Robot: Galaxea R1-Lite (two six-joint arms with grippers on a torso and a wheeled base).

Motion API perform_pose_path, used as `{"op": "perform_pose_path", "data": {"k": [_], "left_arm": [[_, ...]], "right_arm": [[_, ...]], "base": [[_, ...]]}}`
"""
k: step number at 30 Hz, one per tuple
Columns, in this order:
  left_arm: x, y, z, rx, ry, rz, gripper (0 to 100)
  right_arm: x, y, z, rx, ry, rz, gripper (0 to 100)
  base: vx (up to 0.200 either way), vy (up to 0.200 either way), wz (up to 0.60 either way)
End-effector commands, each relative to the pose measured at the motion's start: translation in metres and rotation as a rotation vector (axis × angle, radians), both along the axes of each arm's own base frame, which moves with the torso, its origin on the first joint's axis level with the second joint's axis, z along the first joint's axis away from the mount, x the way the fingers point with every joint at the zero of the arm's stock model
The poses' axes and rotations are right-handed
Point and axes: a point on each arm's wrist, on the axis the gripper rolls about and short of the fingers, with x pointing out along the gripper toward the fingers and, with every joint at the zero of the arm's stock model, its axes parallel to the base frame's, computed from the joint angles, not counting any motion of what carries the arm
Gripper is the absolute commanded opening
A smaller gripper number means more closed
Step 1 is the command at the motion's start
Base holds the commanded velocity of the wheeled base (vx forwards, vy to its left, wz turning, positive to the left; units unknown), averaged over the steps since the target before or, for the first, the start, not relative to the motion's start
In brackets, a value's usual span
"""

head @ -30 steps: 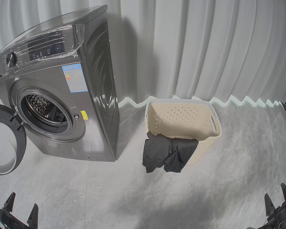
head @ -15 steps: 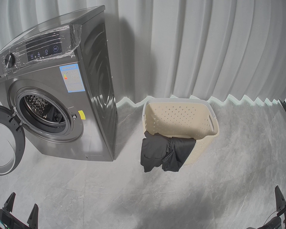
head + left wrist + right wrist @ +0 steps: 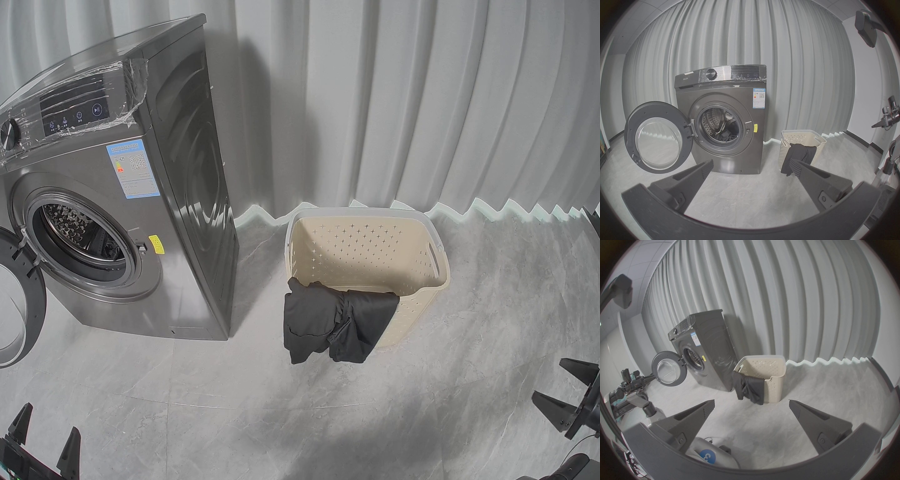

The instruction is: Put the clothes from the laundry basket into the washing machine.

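Grey stone floor (image 3: 250,387). Dark garment (image 3: 325,319) hangs over the near rim of the basket (image 3: 375,250), well ahead of my right pincer (image 3: 750,402), spread and empty; left pincer (image 3: 750,162) likewise. Likely soft, light, floppy: pinch the bunched middle fold.

There is one dark grey front-loading metal washing machine (image 3: 187,187) with one round glass-windowed door (image 3: 656,137). There is one beige perforated plastic laundry basket (image 3: 362,250) and one black crumpled fabric garment (image 3: 331,319). Dark clothing in the drum (image 3: 725,136) cannot be counted. There are two black grippers, the left gripper (image 3: 48,422) and the right gripper (image 3: 550,380).
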Motion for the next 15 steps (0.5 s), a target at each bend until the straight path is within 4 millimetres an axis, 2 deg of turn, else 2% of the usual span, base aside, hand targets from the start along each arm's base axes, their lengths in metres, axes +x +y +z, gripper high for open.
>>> {"op": "perform_pose_path", "data": {"k": [1, 3, 6, 8, 9, 12, 15], "left_arm": [[0.0, 0.0, -0.005, -0.001, 0.0, -0.001, 100], [0.0, 0.0, -0.005, -0.001, -0.002, -0.002, 100], [0.0, 0.0, -0.005, -0.003, -0.002, 0.001, 100], [0.0, 0.0, -0.005, -0.001, 0.0, 0.001, 100], [0.0, 0.0, -0.005, -0.001, 0.0, 0.001, 100], [0.0, 0.0, -0.005, -0.001, 0.0, 0.001, 100], [0.0, 0.0, -0.005, -0.001, 0.0, 0.001, 100]], "right_arm": [[0.069, 0.018, -0.009, -0.014, 0.244, 0.13, 100], [0.091, 0.022, -0.016, -0.016, 0.279, 0.127, 100], [0.113, 0.027, -0.025, -0.018, 0.316, 0.129, 100], [0.128, 0.032, -0.034, -0.019, 0.351, 0.135, 100], [0.128, 0.032, -0.034, -0.019, 0.351, 0.135, 100], [0.154, 0.045, -0.05, 0.003, 0.398, 0.103, 100], [0.162, 0.058, -0.057, 0.04, 0.413, 0.078, 100]], "base": [[0.2, 0.0, 0.0], [0.2, 0.0, 0.0], [0.2, 0.0, 0.0], [0.0, 0.0, 0.0], [0.0, 0.0, 0.0], [0.0, 0.0, 0.0], [0.0, 0.0, 0.0]]}}
